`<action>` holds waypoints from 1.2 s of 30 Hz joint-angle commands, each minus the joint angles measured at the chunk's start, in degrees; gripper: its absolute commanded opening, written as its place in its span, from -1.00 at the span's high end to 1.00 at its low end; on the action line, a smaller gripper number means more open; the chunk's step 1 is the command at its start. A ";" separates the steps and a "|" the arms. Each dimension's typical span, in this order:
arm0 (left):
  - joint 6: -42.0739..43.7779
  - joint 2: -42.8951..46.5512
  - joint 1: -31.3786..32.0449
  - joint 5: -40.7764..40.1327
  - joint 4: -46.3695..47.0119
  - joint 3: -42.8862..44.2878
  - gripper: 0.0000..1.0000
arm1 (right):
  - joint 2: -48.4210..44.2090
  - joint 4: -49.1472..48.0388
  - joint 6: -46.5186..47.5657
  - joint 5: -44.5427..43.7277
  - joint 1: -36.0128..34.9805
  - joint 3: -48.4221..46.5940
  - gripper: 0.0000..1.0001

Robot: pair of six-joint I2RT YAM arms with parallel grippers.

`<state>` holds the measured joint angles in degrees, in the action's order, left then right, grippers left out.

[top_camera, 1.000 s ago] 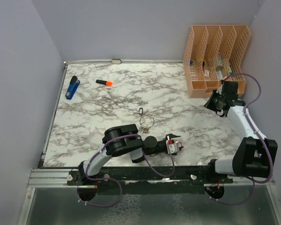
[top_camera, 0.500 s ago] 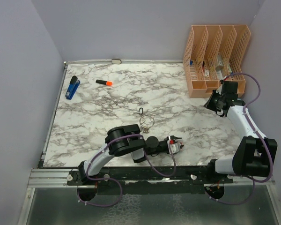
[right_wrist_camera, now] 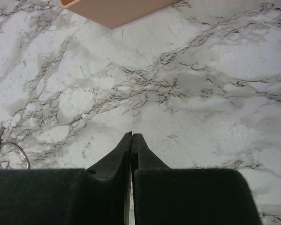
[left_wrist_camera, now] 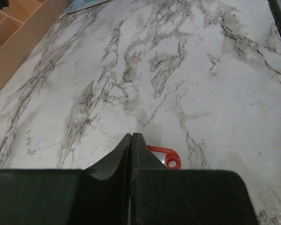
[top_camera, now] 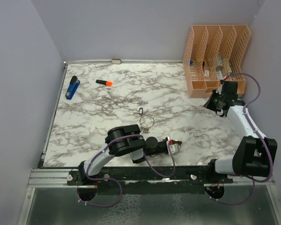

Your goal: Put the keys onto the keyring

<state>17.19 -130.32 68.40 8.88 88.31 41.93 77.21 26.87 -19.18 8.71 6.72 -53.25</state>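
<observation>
The keyring (top_camera: pixel 146 121), a thin silver ring with small keys on it, lies mid-table, and a dark-headed key (top_camera: pixel 141 111) rests just beyond it. Part of the keyring (right_wrist_camera: pixel 11 154) shows at the right wrist view's left edge. A key with a red tag (top_camera: pixel 173 147) lies near the front edge. My left gripper (top_camera: pixel 179 143) sits low over it, shut. In the left wrist view the jaws (left_wrist_camera: pixel 131 136) meet flush and the red tag (left_wrist_camera: pixel 166 157) pokes out beside the right finger, on the table. My right gripper (top_camera: pixel 210 104) hovers shut near the organizer, its jaws (right_wrist_camera: pixel 131 135) holding nothing.
An orange file organizer (top_camera: pixel 215 58) stands at the back right, close to the right arm. An orange-capped black marker (top_camera: pixel 104 83) and a blue object (top_camera: pixel 72 87) lie at the back left. Grey walls enclose the table on three sides.
My left gripper's jaws have closed from partly open to fully shut beside the red tag, and the gripper lowered slightly. The right arm has not moved.
</observation>
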 commanded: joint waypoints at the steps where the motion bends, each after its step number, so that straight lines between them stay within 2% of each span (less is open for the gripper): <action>1: -1.78 0.18 0.33 -2.40 14.17 -2.23 1.00 | -0.34 -1.86 0.55 1.74 0.22 0.21 0.98; 5: -2.44 4.96 0.02 -4.26 14.12 -4.14 1.00 | -0.77 -2.31 1.91 3.72 0.22 0.09 0.98; 7: -5.52 8.99 -1.63 -4.79 12.97 -4.92 1.00 | -1.44 -3.14 3.39 5.63 0.22 0.08 0.98; 11: -9.58 17.51 -6.22 -6.31 2.61 -4.43 1.00 | -2.15 -3.88 6.64 10.47 0.22 -0.96 0.98; 13: -8.51 22.05 -7.71 -8.93 0.37 -6.24 1.00 | -2.11 -2.89 7.25 12.65 0.16 -2.04 0.95; 16: -5.32 28.36 -8.99 -15.97 -1.31 -8.92 1.00 | -2.11 -2.71 8.90 17.57 -0.06 -2.46 0.77; 18: -2.44 31.63 -9.60 -20.06 -1.01 -10.27 1.00 | -1.70 -2.12 10.67 19.30 -1.01 -2.78 0.71; 20: -1.49 32.75 -10.07 -20.50 0.02 -11.65 1.00 | -1.61 -1.14 12.25 18.63 -2.26 -3.14 0.67; 22: -3.56 34.32 -10.17 -16.05 -1.97 -12.40 1.00 | -1.77 -0.41 12.58 17.89 -2.94 -3.48 0.61; 24: -7.29 33.52 -10.14 -8.17 -5.91 -11.90 0.99 | -2.14 -0.31 12.24 17.77 -3.11 -3.61 0.48; 27: -11.82 27.87 -9.94 2.83 -8.79 -9.87 0.60 | -2.86 -1.05 11.44 17.51 -3.21 -2.79 0.16; 29: -12.19 24.70 -9.22 6.68 -10.71 -8.03 0.38 | -3.44 -2.04 10.88 17.27 -3.21 -1.69 0.08; 32: -5.66 20.52 -7.08 11.21 -13.70 -5.97 0.24 | -3.18 -3.13 10.79 16.34 -3.22 -0.21 0.07; 36: 3.00 14.85 -5.62 12.85 -8.18 -6.84 0.24 | -1.58 -3.45 11.08 15.03 -3.25 0.22 0.11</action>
<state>11.92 -111.20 61.30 14.50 77.25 35.20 75.11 25.28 -8.32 24.91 3.53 -54.04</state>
